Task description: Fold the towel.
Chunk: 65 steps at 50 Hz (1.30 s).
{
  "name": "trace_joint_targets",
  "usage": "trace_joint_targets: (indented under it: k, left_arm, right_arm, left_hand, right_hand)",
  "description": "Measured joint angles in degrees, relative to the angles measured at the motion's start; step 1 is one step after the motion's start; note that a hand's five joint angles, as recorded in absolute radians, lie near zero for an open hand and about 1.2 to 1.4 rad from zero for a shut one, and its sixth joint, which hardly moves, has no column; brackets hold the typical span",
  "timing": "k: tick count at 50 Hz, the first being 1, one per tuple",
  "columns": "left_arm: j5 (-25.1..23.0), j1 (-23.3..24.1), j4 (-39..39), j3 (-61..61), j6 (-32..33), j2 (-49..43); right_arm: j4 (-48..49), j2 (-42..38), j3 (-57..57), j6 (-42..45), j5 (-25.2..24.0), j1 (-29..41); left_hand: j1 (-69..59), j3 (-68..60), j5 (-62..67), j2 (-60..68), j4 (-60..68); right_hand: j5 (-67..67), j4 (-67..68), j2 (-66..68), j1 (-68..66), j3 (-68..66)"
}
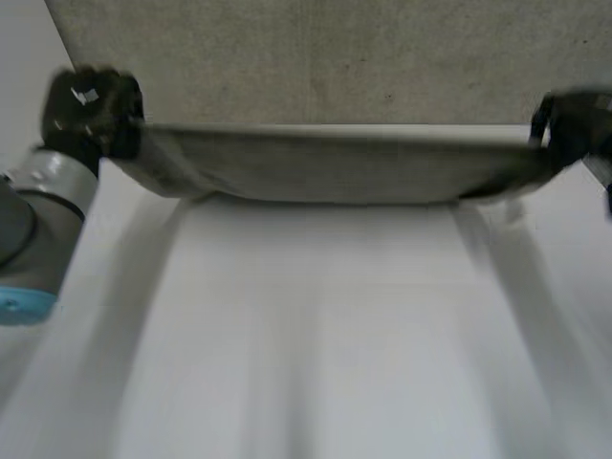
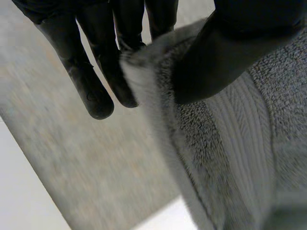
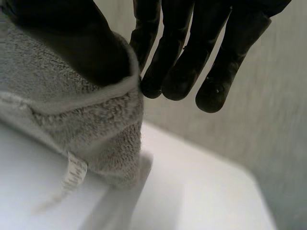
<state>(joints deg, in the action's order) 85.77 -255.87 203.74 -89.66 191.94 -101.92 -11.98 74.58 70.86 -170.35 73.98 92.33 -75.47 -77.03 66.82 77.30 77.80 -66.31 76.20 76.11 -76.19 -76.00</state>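
A grey towel [image 1: 335,164] is stretched in the air between my two hands, its near edge lifted off the white table [image 1: 316,335]. The rest of it is in the air too. My left hand [image 1: 91,105] holds the left corner: in the left wrist view the thumb [image 2: 216,57] presses the towel [image 2: 230,143] against the fingers [image 2: 96,86]. My right hand [image 1: 574,124] holds the right corner, with its thumb [image 3: 81,43] pinching the cloth [image 3: 86,115] against the fingers [image 3: 192,62]. A small white label [image 3: 74,175] hangs below that corner.
Bare white tabletop [image 3: 192,191] lies under the lifted edge and in front of it. My left arm [image 1: 38,239] comes in along the table's left side.
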Motion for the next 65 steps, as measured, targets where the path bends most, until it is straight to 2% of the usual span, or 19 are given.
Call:
trace_joint_targets:
  k: [4, 10, 14, 17, 22, 24, 29, 32, 34, 36, 41, 45, 50, 60, 65]
  left_arm:
    - [-0.13, -0.18, -4.36, 3.36, -4.96, 5.41]
    - [-0.91, -0.44, -8.61, 5.27, -9.36, 7.8]
    - [-1.59, -0.53, -10.41, 5.23, -9.79, 5.38]
    - [-1.94, -0.58, -12.06, 5.43, -8.96, 1.36]
    - [-2.02, -0.59, -15.29, 7.53, -4.63, -7.35]
    - [-1.84, -0.54, -16.68, 10.25, -0.88, -12.86]
    - [-1.23, -0.23, -17.52, 17.92, 4.47, -20.37]
    - [-0.78, 0.33, -17.19, 25.36, 6.14, -23.42]
    - [-0.18, 1.18, -15.88, 32.65, 6.36, -24.58]
    - [0.65, 2.26, -13.26, 39.32, 5.75, -24.51]
    - [2.71, 4.29, -3.5, 48.97, 2.14, -21.05]
    - [3.36, 4.85, 3.59, 49.29, -2.54, -17.82]
    - [3.08, 4.71, 6.74, 42.5, -6.41, -16.41]
    - [2.04, 3.13, 7.27, 21.11, -7.03, -20.54]
    - [-0.21, 2.17, 7.51, 13.28, -5.86, -23.86]
  right_arm:
    - [-8.8, 2.89, -8.35, 3.96, -4.97, -1.04]
    - [-14.25, 0.82, -9.36, 13.73, -6.34, 0.26]
    - [-17.12, -3.5, -7.46, 23.39, -2.84, 2.58]
    - [-18.71, -7.66, -6.31, 30.99, 1.83, 4.52]
    - [-18.21, -13.93, -7.48, 38.63, 9.5, 6.94]
    - [-14.71, -16.91, -10.14, 40.48, 12.7, 8.22]
    - [-4.13, -19.71, -15.19, 41.0, 15.15, 10.4]
    - [7.01, -20.02, -18.53, 40.66, 15.64, 11.67]
    - [17.71, -19.25, -20.73, 39.98, 15.57, 12.5]
    - [27.67, -17.78, -22.21, 38.59, 15.25, 13.11]
    - [42.72, -13.99, -24.13, 32.27, 14.01, 13.59]
    - [45.35, -12.41, -24.13, 26.53, 12.74, 13.1]
    - [40.06, -12.68, -20.85, 23.32, 9.74, 12.29]
    - [31.94, -15.41, -5.76, 23.22, -0.39, 10.44]
    - [31.45, -18.29, 1.77, 24.18, -2.78, 9.43]
  left_hand:
    - [0.0, 0.0, 0.0, 0.15, 0.0]
    - [0.0, -0.02, 0.0, 0.17, 0.0]
    - [0.0, -0.02, 0.0, 0.17, 0.0]
    - [0.0, -0.02, 0.0, 0.17, 0.0]
    - [0.0, -0.05, 0.0, 0.17, 0.0]
    - [0.0, -0.05, 0.0, 0.17, 0.01]
    - [0.0, -0.06, 0.0, 0.17, 0.01]
    - [0.0, -0.06, 0.0, 0.17, 0.01]
    - [0.0, -0.06, 0.0, 0.17, 0.01]
    - [-0.01, -0.06, 0.01, 0.17, 0.01]
    - [-0.01, -0.06, 0.01, 0.17, 0.01]
    - [-0.01, -0.06, 0.06, 0.17, 0.01]
    - [-0.01, -0.06, 0.28, 0.17, 0.01]
    - [-0.01, -0.06, 0.28, 0.17, 0.01]
    - [-0.01, -0.06, 0.28, 0.17, 0.01]
  right_hand:
    - [-0.66, 0.0, 0.0, -0.02, -0.2]
    - [-0.74, 0.0, 0.22, -0.05, -0.27]
    - [-0.74, 0.0, 0.22, -0.05, -0.28]
    - [-0.74, 0.0, 0.21, -0.05, -0.29]
    - [-0.74, 0.0, 0.22, -0.06, -0.3]
    - [-0.83, 0.0, 0.22, -0.06, -0.31]
    - [-1.41, 0.0, 0.22, -0.06, -0.32]
    - [-1.43, 0.0, 0.22, -0.06, -0.33]
    - [-1.43, 0.0, 0.22, -0.06, -0.33]
    - [-1.43, 0.0, 0.22, -0.06, -0.34]
    - [-1.71, 0.0, 0.22, -0.06, -0.4]
    - [-1.78, 0.0, 0.22, -0.06, -0.42]
    - [-1.78, 0.0, 0.22, -0.06, -0.43]
    - [-1.78, 0.0, 0.23, -0.06, -0.45]
    - [-1.78, 0.0, 0.23, -0.07, -0.46]
